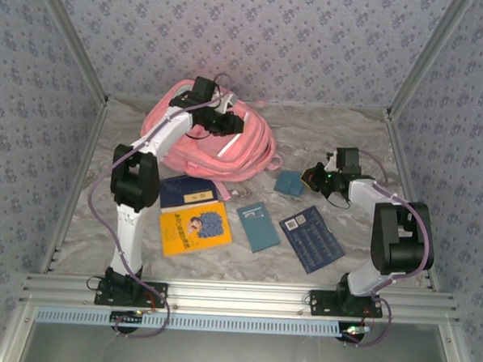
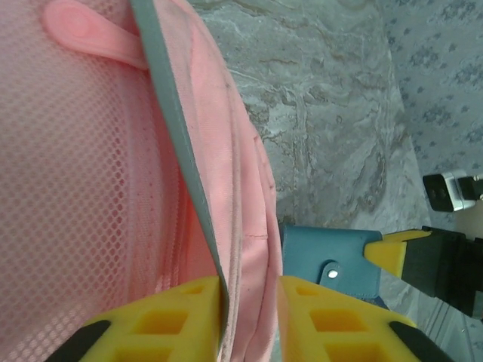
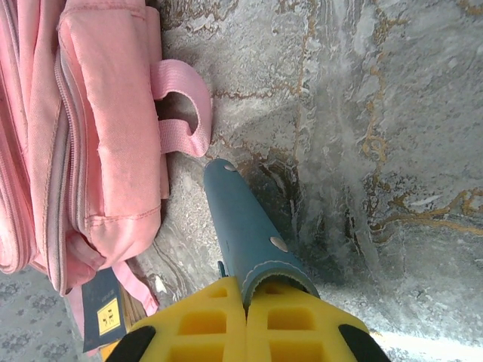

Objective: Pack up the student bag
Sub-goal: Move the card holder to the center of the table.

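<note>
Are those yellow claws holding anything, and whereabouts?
The right gripper pinches the blue case by its near end. The left gripper is still part open around the pink bag at its grey-trimmed edge.

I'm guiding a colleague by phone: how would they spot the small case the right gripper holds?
Find the big pink student bag at the back of the table. Just right of it, the right gripper is shut on a small teal case with a snap stud. Unlike the teal booklet lying flat nearer the arms, it is bowed and pinched at one end.
</note>
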You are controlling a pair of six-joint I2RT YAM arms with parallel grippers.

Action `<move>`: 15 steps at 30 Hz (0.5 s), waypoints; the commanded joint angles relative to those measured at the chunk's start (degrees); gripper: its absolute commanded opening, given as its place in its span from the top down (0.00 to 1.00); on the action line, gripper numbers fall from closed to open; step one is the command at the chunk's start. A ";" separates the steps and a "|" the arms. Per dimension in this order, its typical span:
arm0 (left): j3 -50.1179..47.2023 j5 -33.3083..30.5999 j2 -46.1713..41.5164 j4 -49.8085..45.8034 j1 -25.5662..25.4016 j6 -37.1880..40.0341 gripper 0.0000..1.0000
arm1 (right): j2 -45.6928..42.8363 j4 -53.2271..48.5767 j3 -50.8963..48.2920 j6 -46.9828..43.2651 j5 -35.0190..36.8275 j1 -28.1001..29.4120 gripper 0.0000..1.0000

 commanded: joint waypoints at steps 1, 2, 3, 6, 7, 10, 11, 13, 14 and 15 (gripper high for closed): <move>3.69 -0.93 1.12 -5.22 -1.16 3.65 0.79 | 1.45 0.61 -0.11 -0.34 -2.04 -0.37 1.00; 4.00 -2.05 1.33 -6.02 -1.23 4.18 0.80 | 1.33 0.80 -0.19 -0.07 -2.15 -0.43 1.00; 4.20 -3.74 1.36 -7.02 -1.39 4.86 0.81 | 1.21 1.03 -0.23 0.18 -2.56 -0.40 1.00; 4.19 -8.17 0.82 -8.46 -1.66 6.14 0.79 | 0.72 1.29 -0.28 0.37 -2.61 -0.36 1.00; 4.12 -8.83 0.68 -8.58 -1.70 6.39 0.79 | 0.62 1.45 -0.36 0.37 -2.60 -0.42 1.00; 4.21 -9.09 0.81 -8.76 -1.84 6.43 0.78 | 0.76 1.83 -0.46 0.58 -2.67 -0.38 1.00; 4.21 -9.00 0.93 -8.84 -1.93 6.45 0.77 | 0.80 2.01 -0.45 0.69 -2.81 -0.43 1.00; 4.47 -8.61 1.45 -8.93 -2.30 6.43 0.76 | 0.89 2.35 -0.58 0.72 -2.86 -0.33 1.00; 4.39 -8.28 1.73 -8.94 -2.47 6.34 0.78 | 0.89 2.45 -0.71 0.80 -2.86 -0.34 1.00; 4.47 -7.97 1.95 -8.98 -2.58 6.33 0.81 | 0.89 2.58 -0.75 0.90 -2.94 -0.27 1.00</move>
